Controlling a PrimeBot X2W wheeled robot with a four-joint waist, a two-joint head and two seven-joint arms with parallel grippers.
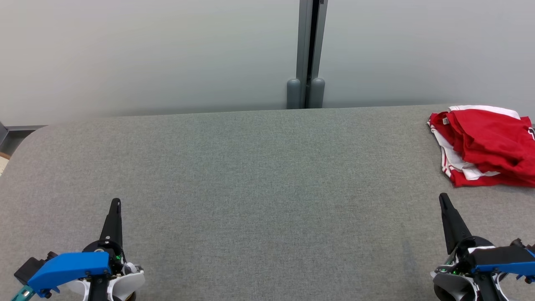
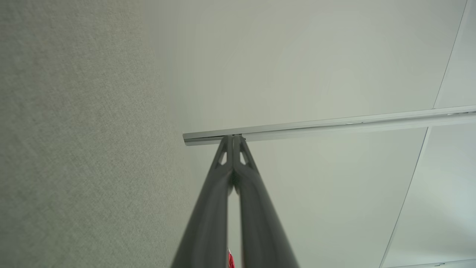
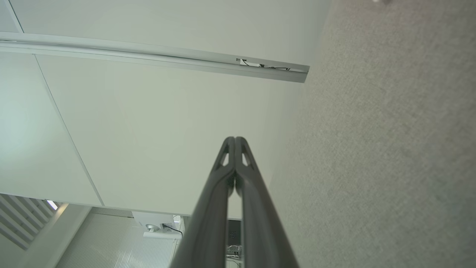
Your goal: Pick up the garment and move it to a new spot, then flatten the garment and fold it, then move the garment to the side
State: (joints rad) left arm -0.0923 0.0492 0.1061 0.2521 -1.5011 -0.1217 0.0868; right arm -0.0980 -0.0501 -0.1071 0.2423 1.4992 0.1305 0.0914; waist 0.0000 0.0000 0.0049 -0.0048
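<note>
Grey woven fabric covers the table (image 1: 267, 175), a broad surface with a rounded corner at ten o'clock in the head view. Behind it stand two pale wall panels (image 1: 146, 54), joined at twelve o'clock by one grey metal post (image 1: 309, 46) with two rounded feet at its base. One garment (image 1: 489, 144) lies on the table at about two o'clock, near the far right edge. It is red with white trim, folded in a layered bundle, and partly cut off by the side of the view. Two grippers are in sight, the left gripper (image 1: 115, 204) at seven o'clock and the right gripper (image 1: 442, 198) at five o'clock. Both hang over bare fabric and point toward twelve. The right one is nearer the garment but apart from it, and nothing lies between them. In each wrist view the two dark fingers (image 2: 223, 175) press together at the tips with nothing between them — the same holds for the right pair (image 3: 223, 175). A pale metal rail (image 2: 334, 124) crosses the wall beyond.
</note>
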